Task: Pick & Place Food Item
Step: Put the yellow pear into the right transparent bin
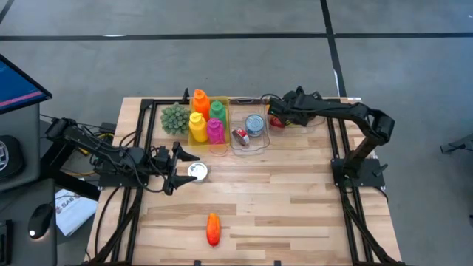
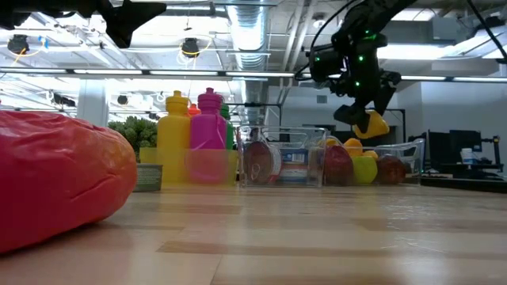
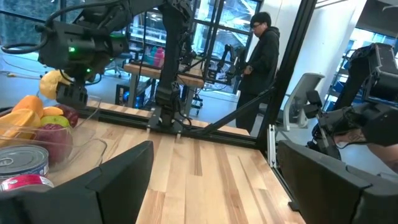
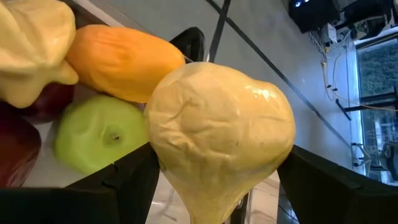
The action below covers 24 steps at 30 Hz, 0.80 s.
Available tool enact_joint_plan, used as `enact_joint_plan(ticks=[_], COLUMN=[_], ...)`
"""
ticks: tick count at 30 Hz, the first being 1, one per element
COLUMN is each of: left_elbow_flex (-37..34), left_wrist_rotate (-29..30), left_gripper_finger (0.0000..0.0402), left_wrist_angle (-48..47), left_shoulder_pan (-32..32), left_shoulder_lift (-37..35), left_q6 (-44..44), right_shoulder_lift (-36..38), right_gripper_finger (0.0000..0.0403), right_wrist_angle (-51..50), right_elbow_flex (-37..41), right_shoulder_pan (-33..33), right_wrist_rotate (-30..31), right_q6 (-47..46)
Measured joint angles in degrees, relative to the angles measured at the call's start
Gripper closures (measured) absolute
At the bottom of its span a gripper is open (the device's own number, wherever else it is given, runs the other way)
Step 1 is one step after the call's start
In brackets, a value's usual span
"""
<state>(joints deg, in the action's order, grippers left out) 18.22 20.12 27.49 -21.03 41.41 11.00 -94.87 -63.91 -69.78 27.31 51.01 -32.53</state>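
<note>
My right gripper (image 4: 224, 190) hangs over the clear bin of fruit (image 2: 396, 162) at the table's far right, shut on a pale yellow, pear-shaped toy fruit (image 4: 217, 137). In the low view that fruit (image 2: 371, 124) shows just below the gripper (image 2: 360, 107). Under it lie a green apple (image 4: 93, 140), an orange fruit (image 4: 121, 62) and dark red ones. A red and orange food item (image 1: 213, 229) lies on the table near the front edge. At the table's left, my left gripper (image 1: 177, 166) is level and open, holding nothing. My right gripper pinches the yellow fruit's wide body (image 4: 168, 155) between its two fingers, one finger on each side. The fingers slant down from the table's right side. The fruit is lifted clear above the fruit in the bin.
A yellow bin of coloured bottles (image 1: 207, 118) and a green leafy item (image 1: 175, 118) stand at the far middle. A second clear bin with cans (image 1: 251, 129) sits beside the fruit bin. A round can (image 1: 198, 171) is by my left gripper. A person (image 3: 261, 56) stands beyond the table.
</note>
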Motion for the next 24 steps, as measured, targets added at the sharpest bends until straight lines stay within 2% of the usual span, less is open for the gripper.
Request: enact_joint_plan(ticks=[7, 13, 17, 24], left_elbow_flex=[0.0, 0.0, 0.0, 0.0], left_wrist_rotate=[0.0, 0.0, 0.0, 0.0], left_gripper_finger=[0.0069, 0.0069, 0.0069, 0.0069], left_wrist_angle=[0.0, 0.0, 0.0, 0.0], left_shoulder_pan=[0.0, 0.0, 0.0, 0.0], left_shoulder_lift=[0.0, 0.0, 0.0, 0.0], left_q6=[0.0, 0.0, 0.0, 0.0], right_shoulder_lift=[0.4, 0.4, 0.4, 0.4], right_gripper_finger=[0.0112, 0.0104, 0.0075, 0.0009], right_wrist_angle=[-0.4, -0.6, -0.6, -0.2], right_elbow_flex=[0.0, 0.0, 0.0, 0.0], right_shoulder_pan=[-0.3, -0.3, -0.3, 0.9], right_wrist_rotate=[-0.3, -7.0, -9.2, -9.6], right_q6=[0.1, 6.5, 7.6, 8.4])
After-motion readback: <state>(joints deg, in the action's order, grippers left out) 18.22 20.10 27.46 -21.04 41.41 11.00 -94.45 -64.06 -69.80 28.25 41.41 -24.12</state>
